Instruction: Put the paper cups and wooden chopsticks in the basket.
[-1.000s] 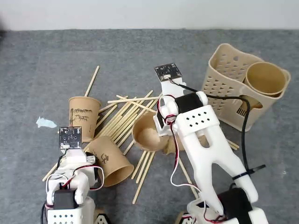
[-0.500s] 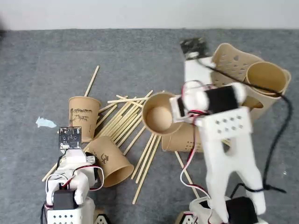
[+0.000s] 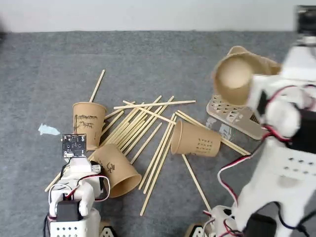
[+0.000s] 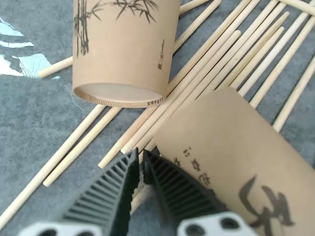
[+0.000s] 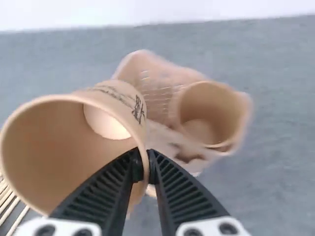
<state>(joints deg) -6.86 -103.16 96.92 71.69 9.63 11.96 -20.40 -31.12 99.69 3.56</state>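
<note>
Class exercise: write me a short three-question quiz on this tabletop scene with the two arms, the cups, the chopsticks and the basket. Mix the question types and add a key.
1. True or false: the right gripper is shut on the rim of the held cup.
2. Where is the left gripper? A) shut, low beside the tipped cup; B) inside the basket; C) holding a spoon.
3. In the high view, how many cups rest on the table, unheld and outside the basket?
Key: 1 true. 2 A. 3 three: the bamboo-print cup, the tipped cup, the middle cup.
</note>
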